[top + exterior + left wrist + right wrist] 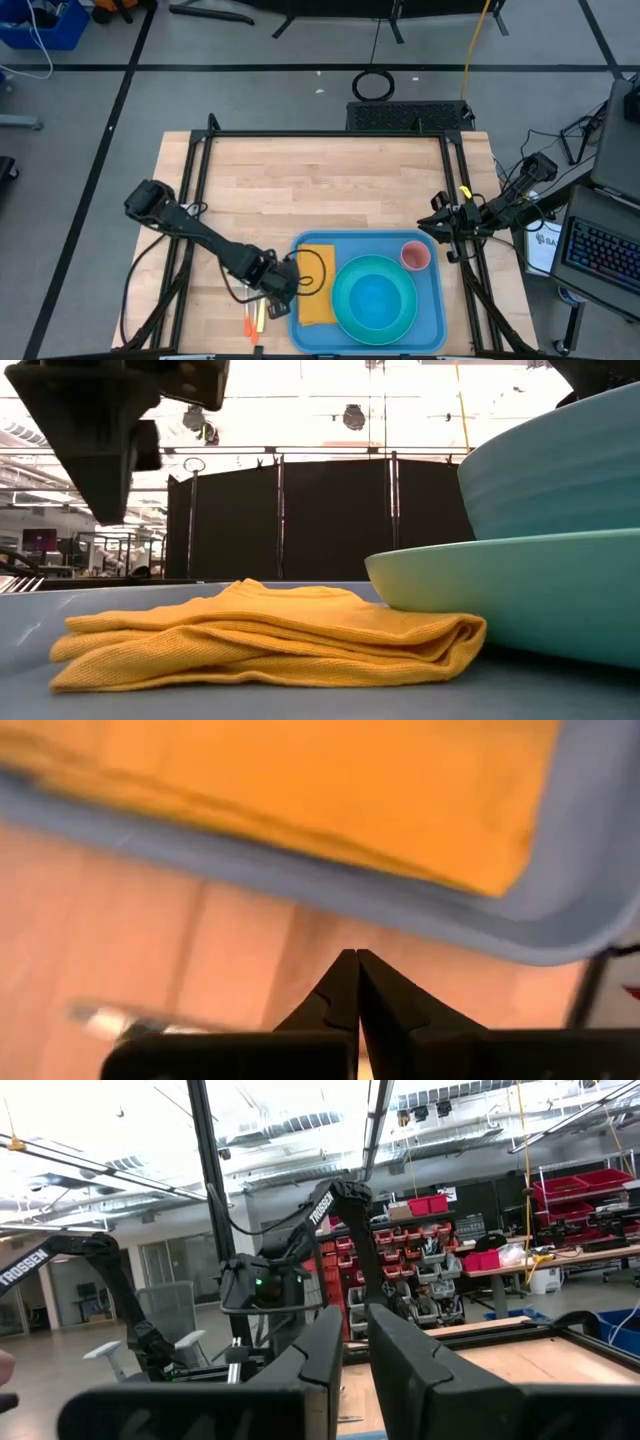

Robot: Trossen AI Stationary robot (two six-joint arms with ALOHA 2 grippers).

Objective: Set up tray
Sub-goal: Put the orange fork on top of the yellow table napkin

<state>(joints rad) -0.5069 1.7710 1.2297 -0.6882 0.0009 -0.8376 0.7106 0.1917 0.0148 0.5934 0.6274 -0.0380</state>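
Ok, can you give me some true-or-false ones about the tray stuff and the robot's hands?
1. The yellow cloth lies on the tray. True.
2. The pink cup stands on the bare table. False: it is on the tray, beside the bowl.
3. The left gripper is shut, just outside the tray's edge. True.
4. The left gripper is holding the cloth. False: its fingers are closed on nothing, over the wood.
5. The right gripper is over the bowl. False: it waits at the table's right edge, away from the tray.
6. The bowl sits on a plate. True.
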